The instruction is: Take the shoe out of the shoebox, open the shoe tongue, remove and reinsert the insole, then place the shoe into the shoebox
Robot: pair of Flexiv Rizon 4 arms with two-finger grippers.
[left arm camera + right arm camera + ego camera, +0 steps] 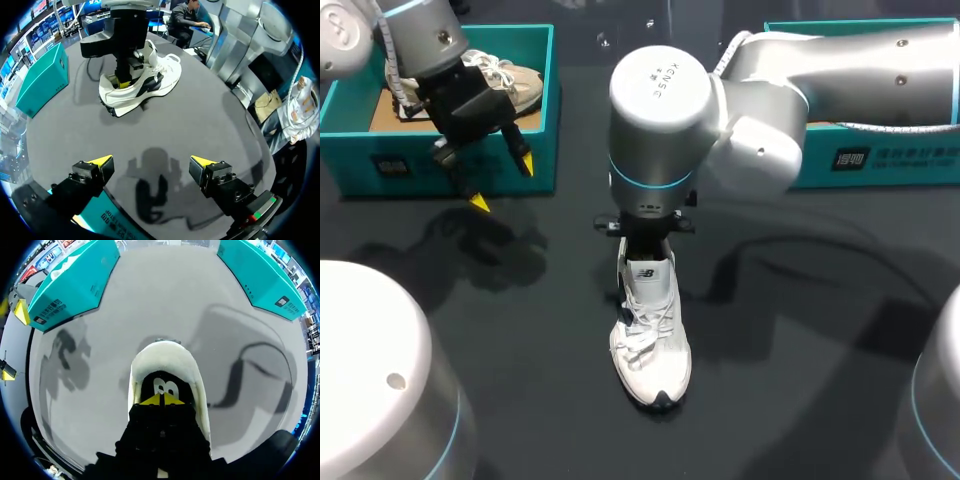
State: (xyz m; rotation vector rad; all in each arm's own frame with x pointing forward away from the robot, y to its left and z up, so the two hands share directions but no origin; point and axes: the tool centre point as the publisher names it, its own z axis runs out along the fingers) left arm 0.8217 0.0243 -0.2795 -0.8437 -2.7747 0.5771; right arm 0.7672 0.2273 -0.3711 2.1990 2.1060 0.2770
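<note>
Right gripper (162,399) comes straight down into the collar of the white shoe (658,372), just behind the tongue (161,387). Yellow tips are drawn together to one point over the insole's heel end. Cannot tell whether any tongue material sits between them.

Shoe stands upright on the dark table (820,340), between the two teal boxes, heel end under the gripper, toe toward the robot. It is out of its box, so I judge the tongue-opening step in hand. The vertical approach suits hooking the tongue back. Laces (640,335) lie loose, which should let it lift.

Left gripper (502,184) hangs just in front of the left shoebox (380,165), well apart from the shoe, fingers spread wide, holding nothing. Probably parked clear of the working arm. A beige shoe (510,80) lies in that box.

Right shoebox (900,160) is partly covered by the right arm; contents not visible.
</note>
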